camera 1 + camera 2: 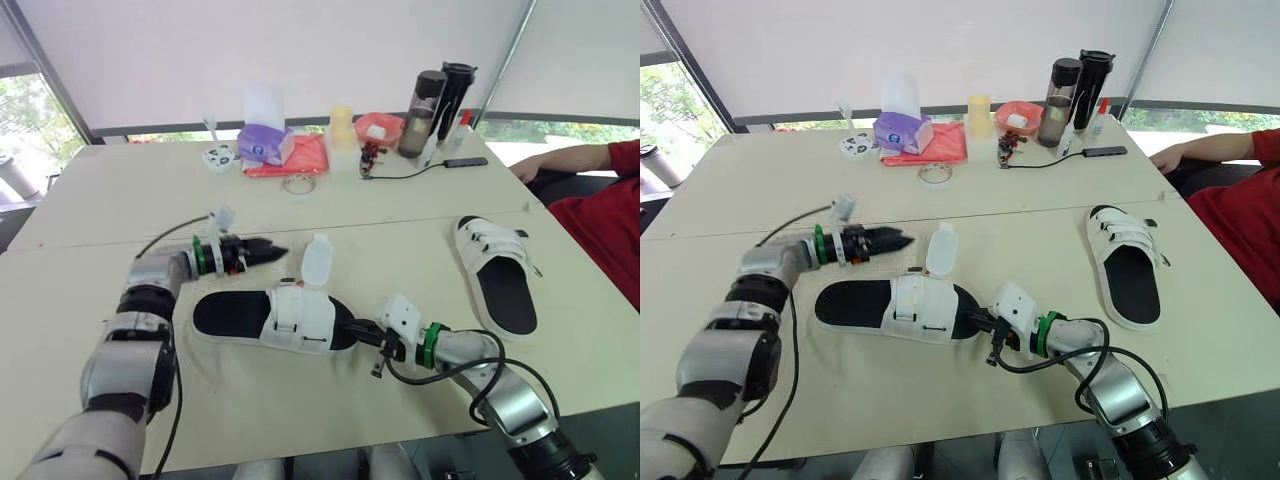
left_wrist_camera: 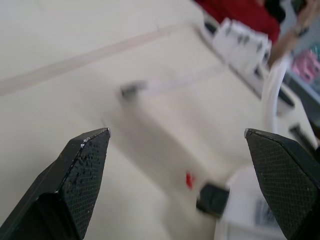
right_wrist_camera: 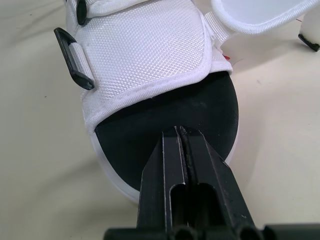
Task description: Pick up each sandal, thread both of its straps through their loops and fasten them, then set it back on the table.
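Sandal [image 1: 290, 318] lying flat on table [image 1: 130, 200], directly ahead of right gripper [image 3: 181, 131]. We note that gripper's two fingers pressed together, tips over the black footbed at the end nearest them; whether they touch it we cannot tell. One white strap [image 1: 316, 262] stands up loose, just off the tips of left gripper [image 1: 278, 252], whose fingers [image 2: 85, 165] are spread wide with nothing between. Second sandal [image 1: 497, 270] sits well apart from both grippers, out beyond the right one.
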{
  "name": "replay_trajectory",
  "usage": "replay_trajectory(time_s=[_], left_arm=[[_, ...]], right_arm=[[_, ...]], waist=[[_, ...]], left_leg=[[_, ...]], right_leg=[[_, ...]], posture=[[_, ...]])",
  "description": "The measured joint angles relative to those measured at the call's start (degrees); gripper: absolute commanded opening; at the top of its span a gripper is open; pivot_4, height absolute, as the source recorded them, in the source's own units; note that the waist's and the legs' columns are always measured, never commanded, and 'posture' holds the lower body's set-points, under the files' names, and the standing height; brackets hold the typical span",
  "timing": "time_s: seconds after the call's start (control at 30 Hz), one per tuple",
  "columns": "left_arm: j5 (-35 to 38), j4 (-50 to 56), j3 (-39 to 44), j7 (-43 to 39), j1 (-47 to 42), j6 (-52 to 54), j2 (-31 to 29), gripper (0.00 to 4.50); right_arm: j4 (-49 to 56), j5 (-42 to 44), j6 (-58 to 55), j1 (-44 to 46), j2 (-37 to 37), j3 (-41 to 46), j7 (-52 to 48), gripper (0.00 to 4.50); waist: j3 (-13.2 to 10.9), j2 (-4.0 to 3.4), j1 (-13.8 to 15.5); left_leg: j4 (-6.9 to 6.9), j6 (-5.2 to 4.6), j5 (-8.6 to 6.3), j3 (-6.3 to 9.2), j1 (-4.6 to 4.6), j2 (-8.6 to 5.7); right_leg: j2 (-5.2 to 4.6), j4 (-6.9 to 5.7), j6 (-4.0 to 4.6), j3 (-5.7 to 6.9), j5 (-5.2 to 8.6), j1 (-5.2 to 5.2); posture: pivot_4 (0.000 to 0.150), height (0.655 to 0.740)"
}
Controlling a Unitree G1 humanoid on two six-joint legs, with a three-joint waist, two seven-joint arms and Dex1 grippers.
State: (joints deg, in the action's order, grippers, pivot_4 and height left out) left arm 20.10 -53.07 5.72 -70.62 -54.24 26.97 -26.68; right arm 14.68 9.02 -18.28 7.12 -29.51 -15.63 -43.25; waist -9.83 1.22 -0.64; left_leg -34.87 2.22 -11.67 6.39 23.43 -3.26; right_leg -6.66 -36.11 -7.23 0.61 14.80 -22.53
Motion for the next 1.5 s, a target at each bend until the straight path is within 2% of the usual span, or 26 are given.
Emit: replay_trajectory(time_s=[0.2, 0.37, 0.77, 0.97, 1.2, 1.3, 1.5], left_arm=[[3.14, 6.60, 1.18, -1.27, 0.58, 5.92, 1.08, 4.47], [4.20, 12.94, -0.89, -2.74, 2.81, 10.37, 2.09, 4.47], [3.17, 13.27, -7.22, -6.87, 3.85, 12.35, 3.89, 4.47], [1.91, 3.84, -6.51, -4.55, -0.10, 9.64, 8.90, 4.47], [3.15, -10.09, 1.31, 2.60, -8.61, 6.26, 13.44, 4.47], [4.19, -12.75, 4.93, 4.58, -9.67, 6.01, 13.46, 3.63], [3.43, -13.74, 6.27, 4.72, -9.91, 4.20, 13.76, 0.51]], right_arm=[[-0.90, -0.01, 0.71, 0.48, 0.43, -0.21, -0.08, 0.00], [-1.41, -0.01, 1.36, 0.49, 0.43, -0.17, -0.14, 0.00], [-1.49, -1.22, 1.96, 0.47, 1.53, -0.37, 0.59, 0.00], [-1.50, -1.61, 2.02, 0.45, 1.97, -0.80, 1.20, 0.00], [-1.43, -1.97, 2.39, 0.32, 2.25, -0.89, 1.75, 0.00], [-1.33, -2.03, 2.39, 0.06, 2.32, -0.87, 2.10, 0.00], [-0.96, -2.06, 2.39, -0.22, 2.32, -0.85, 2.54, 0.00]], waist=[[0.01, -0.01, -0.29], [0.01, -0.01, -0.21], [0.01, -0.01, -0.19], [0.00, 0.00, -0.04], [-0.01, 0.02, -0.32], [-0.01, 0.02, -0.31], [-0.01, 0.02, -0.14]], left_leg=[[0.01, 0.00, 0.00, -0.01, -0.03, 0.00], [-0.01, 0.00, 0.00, -0.01, -0.03, 0.01], [-0.04, 0.00, 0.00, 0.00, -0.03, 0.02], [-0.10, 0.00, 0.00, 0.00, -0.02, 0.00], [-0.08, 0.00, 0.00, -0.01, -0.02, 0.00], [-0.08, 0.00, 0.00, -0.02, -0.02, 0.00], [-0.12, 0.00, 0.00, -0.05, -0.02, -0.01]], right_leg=[[0.01, -0.03, -0.01, -0.01, -0.01, 0.00], [0.02, -0.04, 0.00, -0.01, -0.02, 0.02], [0.03, -0.04, 0.01, -0.01, -0.02, 0.01], [0.03, -0.04, -0.01, 0.00, -0.01, 0.03], [0.03, -0.05, -0.38, 0.01, 0.07, 0.00], [0.03, -0.05, -0.39, 0.01, 0.07, 0.01], [0.03, -0.04, -0.44, 0.01, 0.04, 0.05]], posture=[[0.150, 0.7400], [0.150, 0.7400], [0.150, 0.7400], [0.150, 0.7400], [0.150, 0.7400], [0.150, 0.7400], [0.150, 0.7400]])
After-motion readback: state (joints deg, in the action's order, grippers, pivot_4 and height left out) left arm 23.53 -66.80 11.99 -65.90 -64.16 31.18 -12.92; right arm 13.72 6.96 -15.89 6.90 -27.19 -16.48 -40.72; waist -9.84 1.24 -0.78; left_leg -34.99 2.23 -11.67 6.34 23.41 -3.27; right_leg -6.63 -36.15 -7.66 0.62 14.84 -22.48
